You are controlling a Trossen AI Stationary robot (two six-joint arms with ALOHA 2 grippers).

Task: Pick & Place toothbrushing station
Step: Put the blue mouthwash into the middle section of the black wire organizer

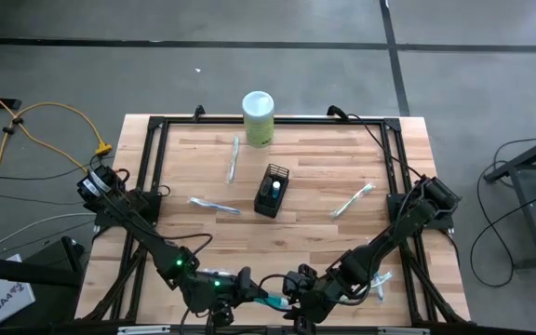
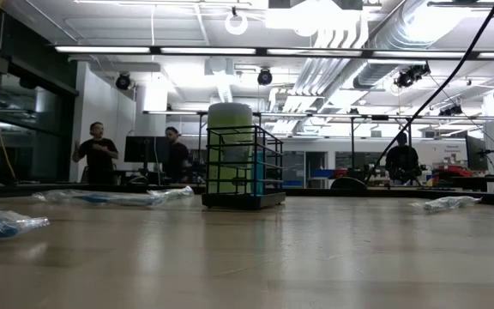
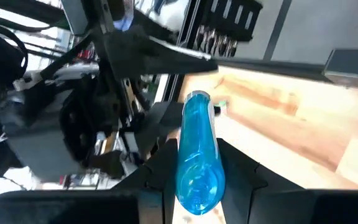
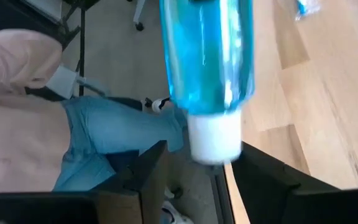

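The black wire-mesh holder [image 1: 271,191] stands upright at mid table with one teal tube inside; it also shows in the low view [image 2: 243,167]. Several wrapped white-and-blue toothbrushes lie flat around it [image 1: 214,204] [image 1: 352,200] [image 1: 234,158] [image 1: 380,284]. At the near edge my left gripper [image 1: 252,291] is shut on the second teal tube [image 1: 273,300]. My right gripper [image 1: 293,296] faces it, open, with its fingers on either side of the tube's white cap [image 4: 213,137]. I cannot tell whether they touch the cap. My left gripper [image 3: 197,155] pinches the tube's rounded capless end [image 3: 188,177] between its two fingers. The fingers lie along the tube, coming level from the table's left. The tube sticks out level toward the right gripper, cap end away, lifted clear of the table.
A pale green canister with a white lid [image 1: 258,118] stands at the far edge, behind the holder. A black frame [image 1: 156,126] runs around the table. A person in a pink sleeve and jeans [image 4: 36,93] is just beyond the near edge.
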